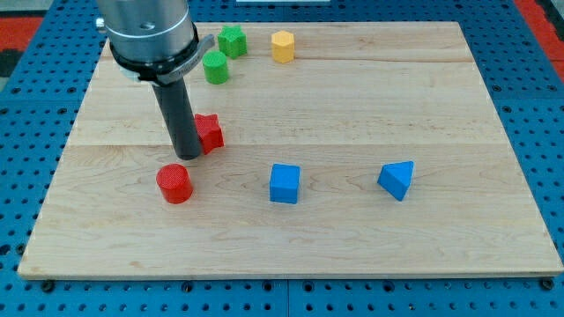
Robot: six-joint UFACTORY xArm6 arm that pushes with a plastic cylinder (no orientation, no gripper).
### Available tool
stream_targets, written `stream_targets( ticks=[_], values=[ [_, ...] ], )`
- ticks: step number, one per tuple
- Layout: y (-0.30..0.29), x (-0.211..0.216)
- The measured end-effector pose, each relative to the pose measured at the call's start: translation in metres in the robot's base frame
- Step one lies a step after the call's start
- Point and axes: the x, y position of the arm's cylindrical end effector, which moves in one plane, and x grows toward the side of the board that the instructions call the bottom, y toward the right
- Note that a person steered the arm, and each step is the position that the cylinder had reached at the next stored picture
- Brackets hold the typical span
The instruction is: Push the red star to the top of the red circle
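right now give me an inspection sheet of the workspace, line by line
surface: wooden board lying on a blue perforated base.
job's things: red star partly hidden behind my rod; red circle below it, slightly toward the view's left, apart from it.
clutter: two green blocks and a yellow block near the view's top; blue cube and a wedge-like blue block at the view's lower right.
gripper: none fitted; my tip sits against the star's left side, above the circle.
cables: nothing seen.
surroundings: red strip at the top right corner.
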Motion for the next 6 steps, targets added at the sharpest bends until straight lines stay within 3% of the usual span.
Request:
stream_targets(
  ticks=[1,2,3,5,6],
  values=[
    [0.022,0.014],
    [0.057,-0.009],
    [0.053,-0.035],
    [0.072,-0.02],
    [0.032,-0.02]
  ],
)
